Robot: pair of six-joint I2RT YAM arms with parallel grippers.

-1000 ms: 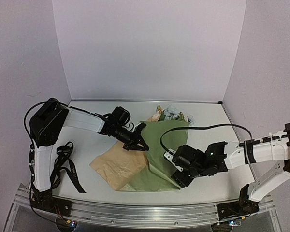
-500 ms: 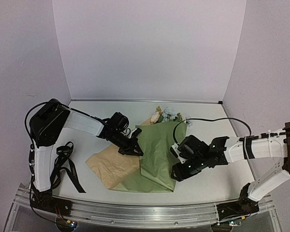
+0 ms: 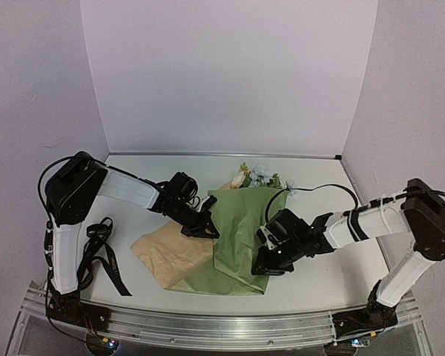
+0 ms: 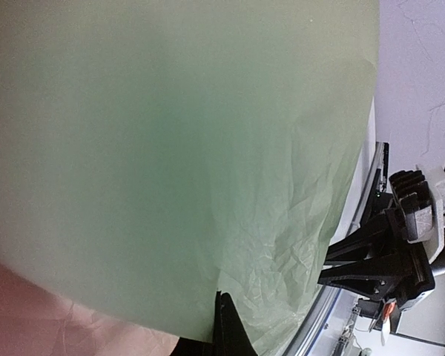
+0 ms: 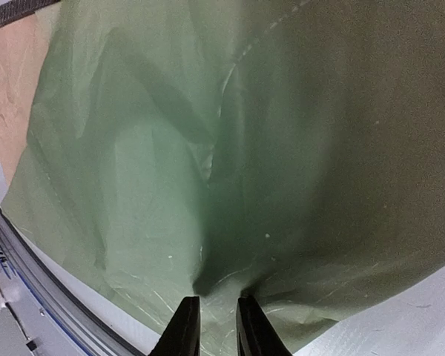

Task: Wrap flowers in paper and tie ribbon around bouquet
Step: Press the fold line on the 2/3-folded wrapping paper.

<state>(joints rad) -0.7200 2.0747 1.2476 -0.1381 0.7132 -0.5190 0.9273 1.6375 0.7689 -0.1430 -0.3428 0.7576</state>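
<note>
Wrapping step: paper (image 3: 241, 237) folded over flowers (image 3: 256, 176), blossoms peeking past paper's far end. Left hand (image 3: 204, 228) clamped on paper's left fold. Right hand (image 3: 265, 265) nearly closed, pinching paper's near-right corner. Ribbon (image 3: 104, 259) lies untied, well left of paper. Next: likely tighter cone, gentle pull.

High rear overview; wrist close-ups on paper (image 4: 170, 148)

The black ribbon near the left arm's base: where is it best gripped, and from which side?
Grip the long narrow black fabric ribbon on the single strand trailing toward the near edge, coming straight down from above. It lies flat and limp on the white table, so a sideways approach would probably only push it.
</note>
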